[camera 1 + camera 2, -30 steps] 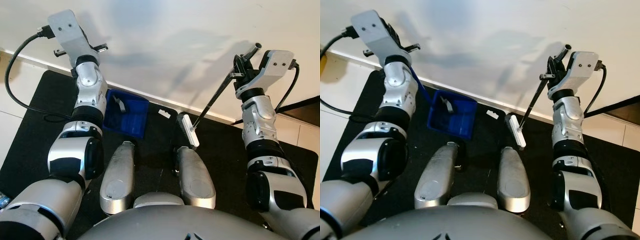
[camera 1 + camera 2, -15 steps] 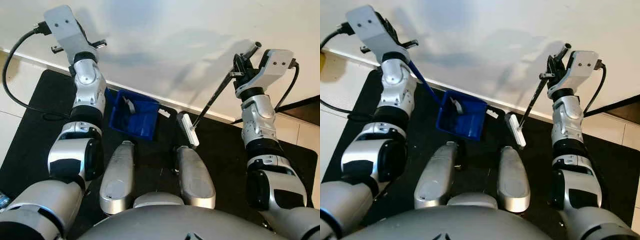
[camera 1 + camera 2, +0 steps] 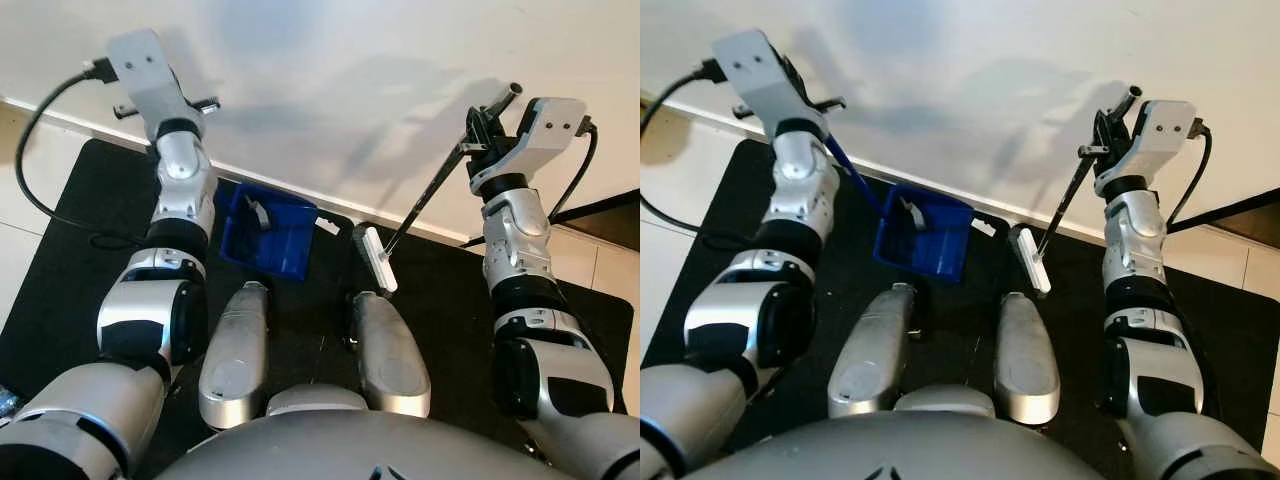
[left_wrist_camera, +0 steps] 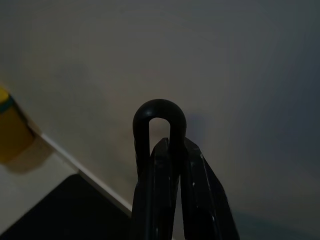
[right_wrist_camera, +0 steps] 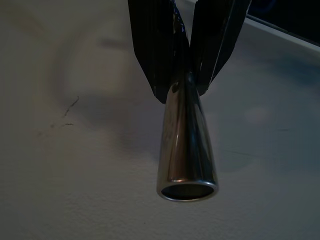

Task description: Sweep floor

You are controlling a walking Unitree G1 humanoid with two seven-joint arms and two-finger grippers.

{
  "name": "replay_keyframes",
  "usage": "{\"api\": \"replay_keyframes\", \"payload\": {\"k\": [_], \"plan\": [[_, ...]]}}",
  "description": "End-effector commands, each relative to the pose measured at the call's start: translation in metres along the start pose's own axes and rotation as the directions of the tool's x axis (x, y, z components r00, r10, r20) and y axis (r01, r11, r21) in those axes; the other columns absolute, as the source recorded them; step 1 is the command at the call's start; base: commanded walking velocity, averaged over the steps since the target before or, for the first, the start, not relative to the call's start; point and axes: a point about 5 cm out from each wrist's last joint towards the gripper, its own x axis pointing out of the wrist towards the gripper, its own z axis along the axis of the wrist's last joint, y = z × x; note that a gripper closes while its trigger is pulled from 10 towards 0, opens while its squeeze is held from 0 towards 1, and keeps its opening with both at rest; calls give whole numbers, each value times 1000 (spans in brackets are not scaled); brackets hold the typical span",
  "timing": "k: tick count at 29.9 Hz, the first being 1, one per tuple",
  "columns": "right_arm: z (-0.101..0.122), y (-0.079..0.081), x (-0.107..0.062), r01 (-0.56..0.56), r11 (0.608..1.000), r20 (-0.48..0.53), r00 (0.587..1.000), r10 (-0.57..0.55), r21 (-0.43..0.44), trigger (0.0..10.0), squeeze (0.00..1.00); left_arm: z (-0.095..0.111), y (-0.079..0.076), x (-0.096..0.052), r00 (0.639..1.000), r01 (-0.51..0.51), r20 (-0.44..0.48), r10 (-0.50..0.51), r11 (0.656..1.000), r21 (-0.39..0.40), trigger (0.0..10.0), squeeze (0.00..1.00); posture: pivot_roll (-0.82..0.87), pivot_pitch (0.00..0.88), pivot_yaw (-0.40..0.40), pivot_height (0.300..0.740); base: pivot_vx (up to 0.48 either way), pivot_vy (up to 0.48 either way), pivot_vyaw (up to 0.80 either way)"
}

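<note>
The left gripper [image 4: 167, 165] clamps the blue dustpan [image 3: 925, 236] handle, the right gripper [image 5: 187, 75] the broom [image 3: 375, 257] — pan angled to receive the white scrap [image 3: 326, 226] between them.

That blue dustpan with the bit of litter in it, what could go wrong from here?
The dustpan hangs off its long handle in the left gripper; tipping could spill the scrap inside. A white scrap lies on the mat between pan and broom head, and the right gripper could sweep past it.

White wall [image 3: 330, 60], pale baseboard — black floor mat [image 3: 440, 300], shadows
</note>
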Motion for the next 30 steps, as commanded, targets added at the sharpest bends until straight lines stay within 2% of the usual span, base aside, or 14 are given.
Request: {"api": "replay_keyframes", "payload": {"k": [1,5,10,14,17,18,20,21,25,26,30], "plan": [[-10,-7,-7,16,1000,-48,999,-17,-19,10000,0,-17,-4,-12,998,16,-55,-14,999,28,10000,0,-64,214,-27,740,0,0,0],[-10,-8,-8,18,1000,-49,999,-19,-21,10000,0,-27,-9,-20,995,49,-86,-45,998,45,10000,0,-62,217,-31,740,0,0,0],[-10,-7,-6,26,999,-51,998,-27,-20,10000,0,-37,-15,-30,990,75,-122,-71,997,31,10000,0,-56,216,-32,740,0,0,0],[-8,-4,3,70,997,-41,997,-69,17,10000,0,-41,-17,-36,989,87,-125,-82,996,33,10000,0,-32,217,-30,740,0,0,0],[-7,10,14,55,997,-44,998,-52,58,10000,0,-41,-14,-36,990,84,-120,-80,996,31,10000,0,-10,217,-28,740,0,0,0],[-7,10,14,55,997,-44,998,-52,58,10000,0,-41,-14,-36,990,84,-120,-80,996,31,10000,0,-10,217,-28,740,0,0,0],[-6,24,22,19,995,-52,999,-14,102,10000,0,-41,-13,-36,990,82,-117,-79,996,24,10000,0,-2,215,-29,740,0,0,0],[-6,38,29,-14,989,-59,998,24,150,10000,0,-40,-12,-36,991,82,-113,-79,996,21,10000,0,7,212,-31,740,0,0,0],[-5,50,33,-49,981,-66,996,62,185,10000,0,-40,-12,-37,991,81,-110,-78,997,18,10000,0,12,210,-33,740,0,0,0],[-7,66,38,-86,957,-88,990,114,277,10000,0,-40,-12,-38,991,80,-109,-77,997,15,10000,0,31,202,-40,740,0,0,0],[-10,79,42,-112,912,-103,981,165,395,10000,0,-40,-12,-38,992,77,-105,-75,997,11,10000,0,36,199,-43,740,0,0,0]]}}
